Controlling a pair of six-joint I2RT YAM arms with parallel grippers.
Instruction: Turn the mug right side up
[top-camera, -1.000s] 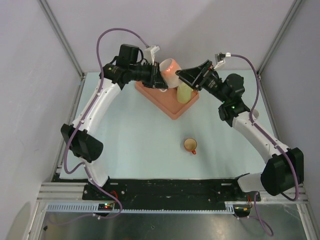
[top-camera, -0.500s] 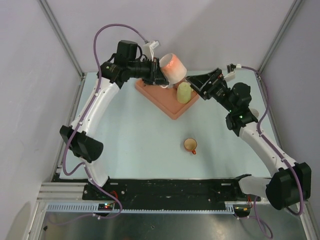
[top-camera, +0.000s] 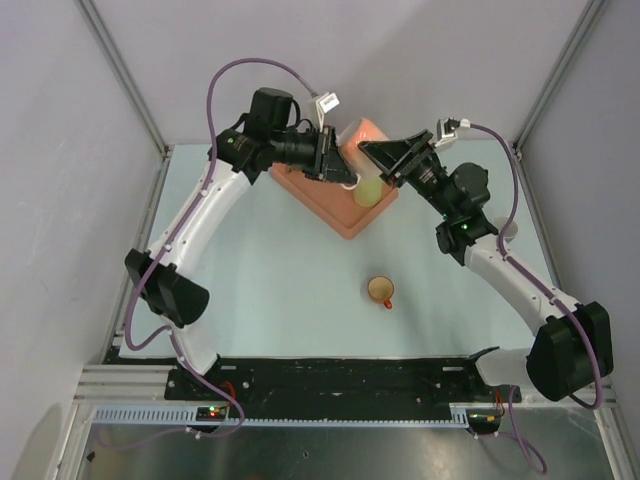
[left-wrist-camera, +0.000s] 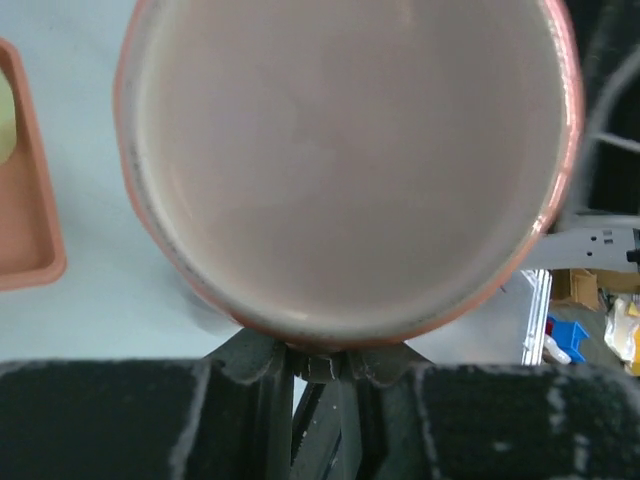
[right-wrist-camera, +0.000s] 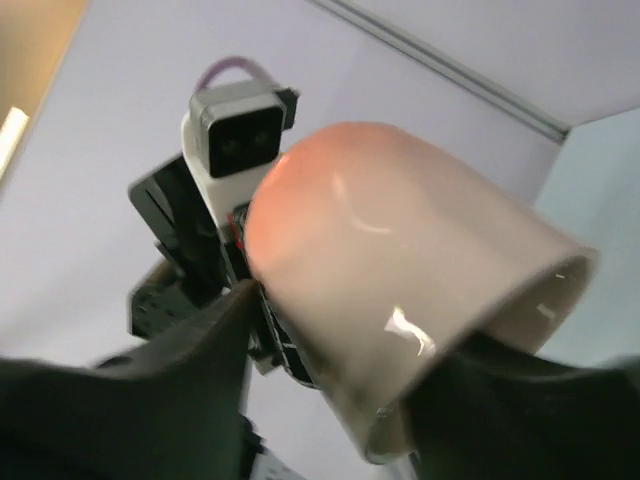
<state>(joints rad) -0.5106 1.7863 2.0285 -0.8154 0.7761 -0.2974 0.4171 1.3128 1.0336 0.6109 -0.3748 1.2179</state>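
The mug (top-camera: 362, 133), pink at one end fading to white, hangs tilted in the air over the far corner of the tray. My left gripper (top-camera: 335, 162) holds it from the left. In the left wrist view one round end of the mug (left-wrist-camera: 340, 160) fills the frame, and the left gripper (left-wrist-camera: 325, 365) is shut on a small part at its lower edge. My right gripper (top-camera: 385, 155) meets it from the right. In the right wrist view the mug (right-wrist-camera: 400, 260) lies between the fingers of the right gripper (right-wrist-camera: 360, 330), which are still closing on it.
An orange tray (top-camera: 340, 215) sits on the table's far middle with a yellow-green cup (top-camera: 368, 190) on it. A small orange cup (top-camera: 380, 290) stands upright nearer the front. The tray's edge (left-wrist-camera: 25, 200) also shows in the left wrist view.
The left arm swung the mug to the right. The right gripper pulled back, came in again at the mug and began to close its wide-open jaws around it.
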